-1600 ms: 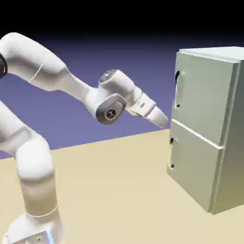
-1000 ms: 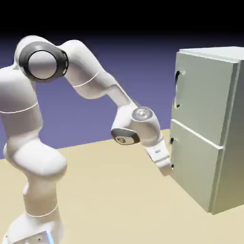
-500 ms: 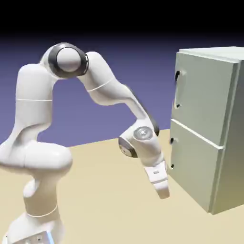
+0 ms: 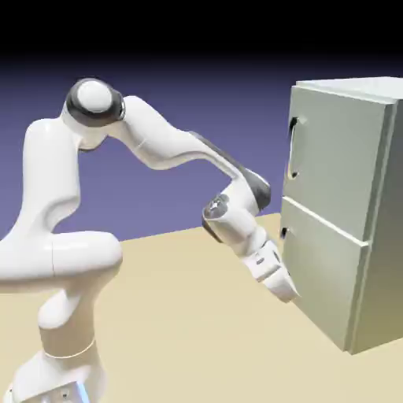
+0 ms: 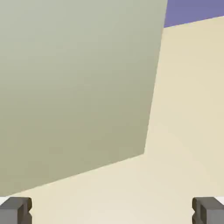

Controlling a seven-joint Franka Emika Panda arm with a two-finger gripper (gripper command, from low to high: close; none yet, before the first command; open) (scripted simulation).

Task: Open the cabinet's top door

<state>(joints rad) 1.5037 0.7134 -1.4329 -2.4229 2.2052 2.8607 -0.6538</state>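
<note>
The cabinet (image 4: 346, 212) stands at the exterior view's right, and both its doors look closed. Its top door (image 4: 334, 157) carries a slim vertical handle (image 4: 293, 148) near its left edge. My gripper (image 4: 290, 293) is far below that handle, low against the left edge of the shorter lower door (image 4: 319, 271). In the hand view a flat grey-green cabinet face (image 5: 74, 87) fills the upper left. The gripper (image 5: 112, 210) is open, its fingertips (image 5: 16, 209) far apart at the bottom corners with nothing between them. The top door's handle is out of the hand view.
The tan table (image 4: 181, 315) spreads in front of the cabinet, and in the hand view the table (image 5: 183, 109) runs beside the cabinet's bottom corner. My arm's elbow (image 4: 232, 212) is raised high, far left of the top door.
The hand dropped from the top door's height to near the table. In the last half second it swung right and a little upward, up to the lower door. The jaws stayed open.
</note>
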